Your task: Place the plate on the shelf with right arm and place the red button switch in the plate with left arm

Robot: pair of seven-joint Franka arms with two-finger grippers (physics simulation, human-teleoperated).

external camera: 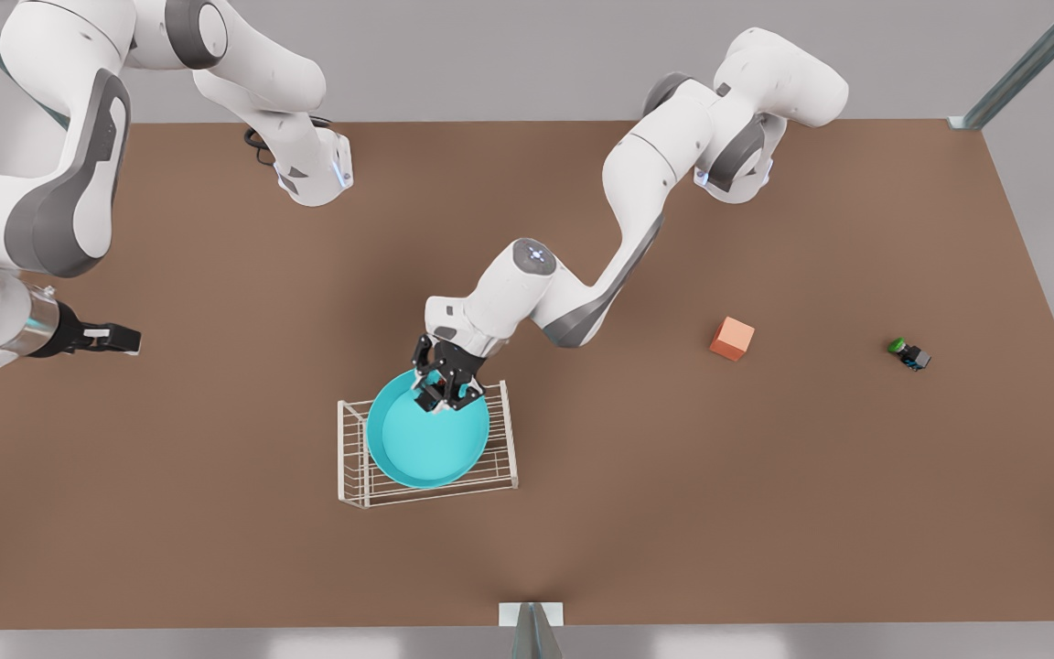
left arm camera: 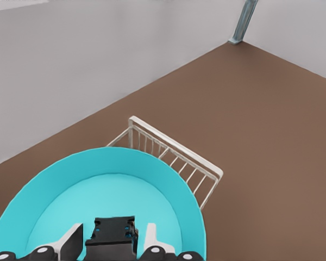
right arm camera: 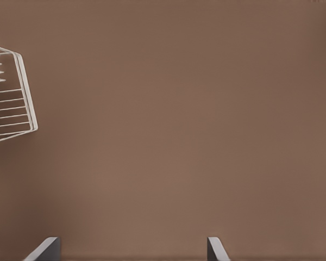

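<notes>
Pinched between the fingers of the left gripper (external camera: 443, 389): the small black body taken for the red button switch (left arm camera: 115, 236), cap hidden from the wrist camera. Held just above the inside of the turquoise plate (external camera: 426, 448), close to its far rim rather than its middle; cannot tell whether touching the dish floor or a little clear of it. Resting under that, across the bars of the white wire shelf (external camera: 500, 476), with part of the rim overhanging the rack's far side. For a clean finish: lower straight down until the body meets the dish floor, spread the jaws only then, and lift vertically so no fingertip nudges the rim or rocks the plate on the thin bars. Best not to drop from height, as so light a part would likely bounce or roll. Waiting well off at the front view's left, with fingers spread over bare table: the right gripper (external camera: 129, 340).
</notes>
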